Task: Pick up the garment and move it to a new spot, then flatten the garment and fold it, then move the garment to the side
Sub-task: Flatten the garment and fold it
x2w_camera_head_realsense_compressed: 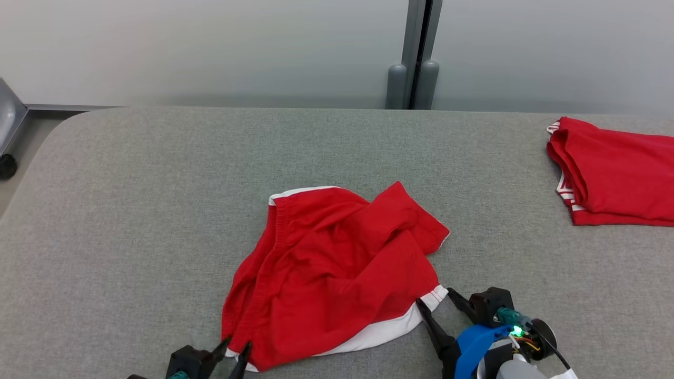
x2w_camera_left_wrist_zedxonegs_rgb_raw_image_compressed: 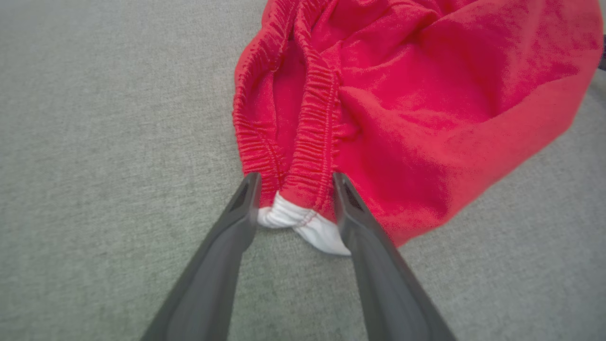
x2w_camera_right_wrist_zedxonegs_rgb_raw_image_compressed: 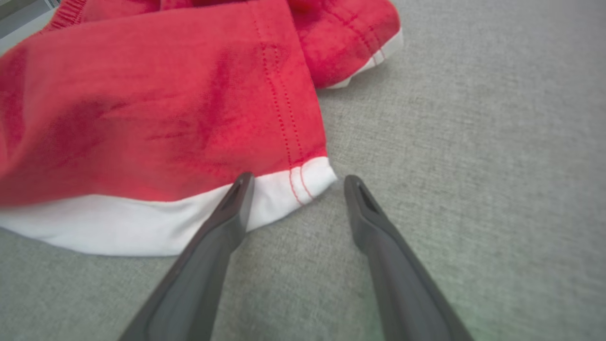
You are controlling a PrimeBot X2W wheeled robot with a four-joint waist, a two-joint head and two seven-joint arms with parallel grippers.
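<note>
The grey fabric counter (x2w_camera_head_realsense_compressed: 131, 210) bears crumpled red white-hemmed cotton shorts (x2w_camera_head_realsense_compressed: 331, 263). The left gripper (x2w_camera_head_realsense_compressed: 237, 346) has its jaws parted, straddling the waistband corner. The right gripper (x2w_camera_head_realsense_compressed: 435, 296) has its jaws apart at the hem corner, empty. Beyond them, folded red cloth (x2w_camera_head_realsense_compressed: 616, 173) is cut off.

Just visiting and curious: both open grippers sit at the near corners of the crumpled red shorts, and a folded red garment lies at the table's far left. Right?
Not quite. The folded garment lies at the far right of the table, as the head view shows. The rest holds: the left gripper and the right gripper are open at the near corners of the crumpled shorts.
</note>
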